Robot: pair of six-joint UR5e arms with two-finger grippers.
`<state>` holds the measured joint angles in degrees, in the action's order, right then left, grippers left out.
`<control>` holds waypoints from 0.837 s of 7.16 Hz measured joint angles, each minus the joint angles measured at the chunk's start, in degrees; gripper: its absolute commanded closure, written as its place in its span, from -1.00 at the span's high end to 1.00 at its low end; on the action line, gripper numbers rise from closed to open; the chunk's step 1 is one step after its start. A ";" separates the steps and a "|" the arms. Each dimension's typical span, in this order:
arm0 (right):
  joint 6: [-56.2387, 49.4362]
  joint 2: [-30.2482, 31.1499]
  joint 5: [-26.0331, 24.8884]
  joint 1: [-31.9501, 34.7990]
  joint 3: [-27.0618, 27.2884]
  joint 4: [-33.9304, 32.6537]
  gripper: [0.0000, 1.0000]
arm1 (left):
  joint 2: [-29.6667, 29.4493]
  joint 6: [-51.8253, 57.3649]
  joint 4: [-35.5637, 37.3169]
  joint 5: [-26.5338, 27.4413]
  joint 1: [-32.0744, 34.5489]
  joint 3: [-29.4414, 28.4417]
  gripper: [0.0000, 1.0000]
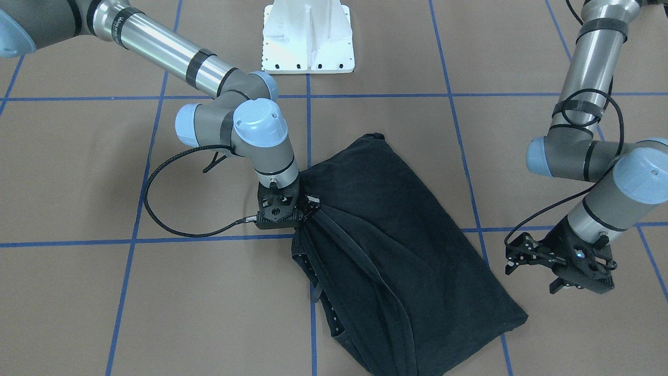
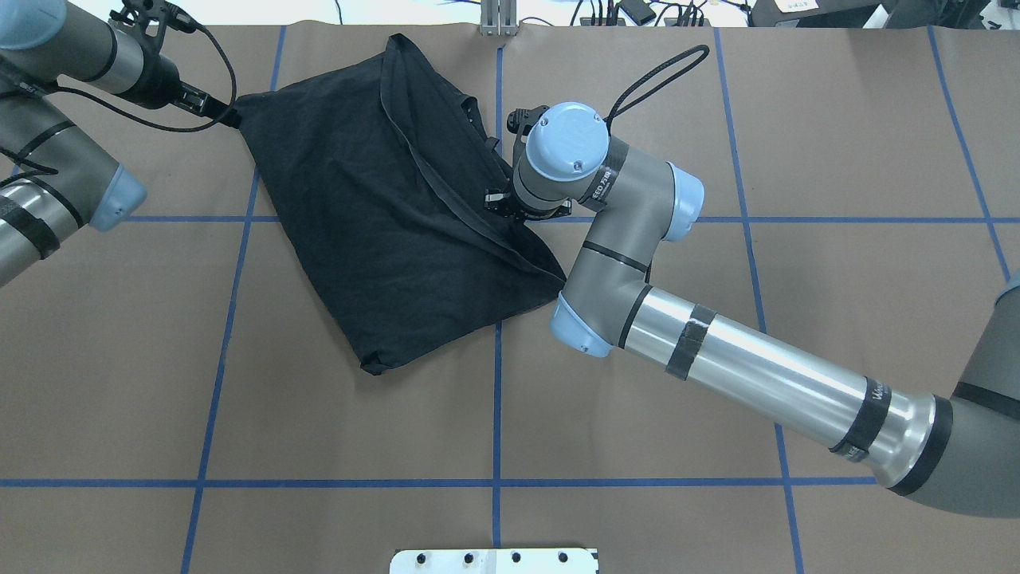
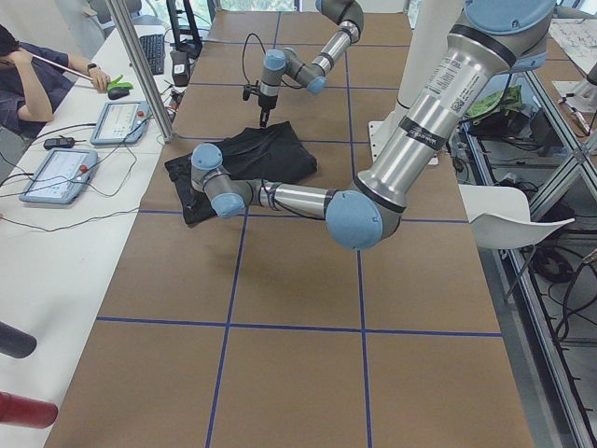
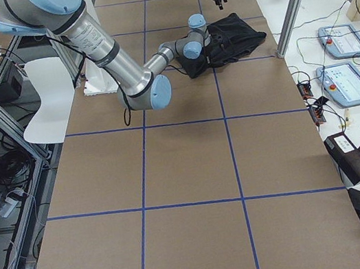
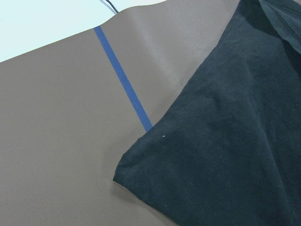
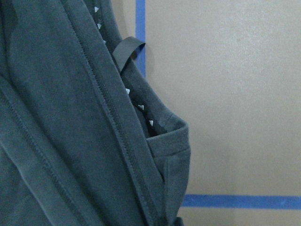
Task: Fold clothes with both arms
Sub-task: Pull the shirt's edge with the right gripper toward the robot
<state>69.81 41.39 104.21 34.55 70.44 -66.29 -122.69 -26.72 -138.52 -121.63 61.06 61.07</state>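
Where right hand (image 1: 302,209) pinches it, T-shirt (image 1: 396,235) bunched, left hand (image 1: 514,259) apart

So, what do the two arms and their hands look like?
Both match: right arm and left arm are silver-grey tubes with darker grey joints, light blue caps and black tape bands. A black cable loops to each black, open-framed two-finger hand, right hand and left hand.

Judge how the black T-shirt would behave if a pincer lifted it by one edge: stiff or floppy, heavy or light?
Probably floppy: the T-shirt gathers into pleats toward the right pincer gripping its edge. Likely light: thin cloth in soft folds. Lifted by one edge, the rest may hang and drag.
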 measured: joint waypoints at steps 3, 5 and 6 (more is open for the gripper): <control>2.65 9.36 -1.17 -4.18 15.30 -4.06 -1.00 | 0.07 -0.06 -0.25 -0.09 -0.04 0.23 1.00; 4.12 15.60 -3.60 -8.22 24.20 -5.36 -1.00 | 0.08 -0.09 -0.53 -0.10 -0.06 0.27 1.00; 5.36 17.18 -4.89 -10.16 27.56 -7.43 -1.00 | 0.09 -0.09 -0.58 -0.10 -0.09 0.27 1.00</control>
<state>75.17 58.57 99.32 24.38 98.01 -73.72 -122.61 -26.81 -139.10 -121.73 60.97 61.35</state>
